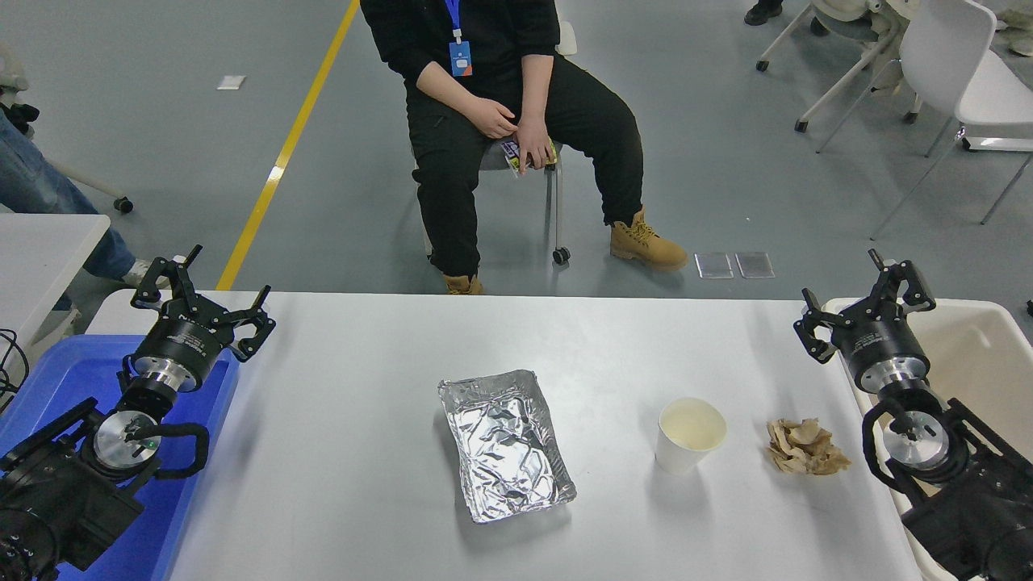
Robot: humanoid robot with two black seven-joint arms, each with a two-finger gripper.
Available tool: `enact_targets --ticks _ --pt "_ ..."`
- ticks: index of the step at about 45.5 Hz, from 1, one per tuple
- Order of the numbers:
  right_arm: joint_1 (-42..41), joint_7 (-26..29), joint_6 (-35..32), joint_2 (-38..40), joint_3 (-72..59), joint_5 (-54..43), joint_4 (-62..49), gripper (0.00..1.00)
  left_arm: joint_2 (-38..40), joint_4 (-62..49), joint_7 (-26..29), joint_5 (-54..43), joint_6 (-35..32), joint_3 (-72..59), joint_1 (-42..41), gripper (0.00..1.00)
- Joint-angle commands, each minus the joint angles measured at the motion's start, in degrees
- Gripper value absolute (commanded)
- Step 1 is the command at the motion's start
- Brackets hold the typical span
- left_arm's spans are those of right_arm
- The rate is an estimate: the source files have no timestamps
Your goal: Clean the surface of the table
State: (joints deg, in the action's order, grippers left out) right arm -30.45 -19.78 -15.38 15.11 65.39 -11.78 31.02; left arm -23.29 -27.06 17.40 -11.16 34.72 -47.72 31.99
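3 items of litter lie on the table surface [339, 452], which spans the middle of the view between 2 bins. At the left, the blue bin [48, 379] sits against the table's edge, and the left gripper [211, 303] hangs over its far right corner with fingers spread apart, holding nothing. Toward centre lies a crumpled foil tray [504, 445], empty side up. Right of it stands a white paper cup [690, 434], upright and open-topped. Just right of that rests a wad of crumpled brown paper [805, 446], near the table's right edge. At the far right, the cream tub [980, 355] abuts the table, and the right gripper [862, 303] is poised above its rim, fingers likewise apart and empty. The bins flank the table, probably so each arm can drop litter sideways. Cleaning has not begun; the brown paper is closest to the right gripper. A seated person [500, 105] waits beyond the far edge.
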Motion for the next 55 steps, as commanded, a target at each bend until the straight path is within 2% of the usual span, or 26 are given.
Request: enact_targets --ticks 1,55 --pt "-0.04 0.00 0.00 0.01 0.00 0.00 0.00 0.98 0.00 -0.01 0.09 0.00 0.00 0.00 0.01 1.00" --pt "0.31 0.00 -0.09 0.10 0.00 0.00 -0.26 0.98 0.00 0.08 0.09 0.00 0.00 0.00 0.01 1.00"
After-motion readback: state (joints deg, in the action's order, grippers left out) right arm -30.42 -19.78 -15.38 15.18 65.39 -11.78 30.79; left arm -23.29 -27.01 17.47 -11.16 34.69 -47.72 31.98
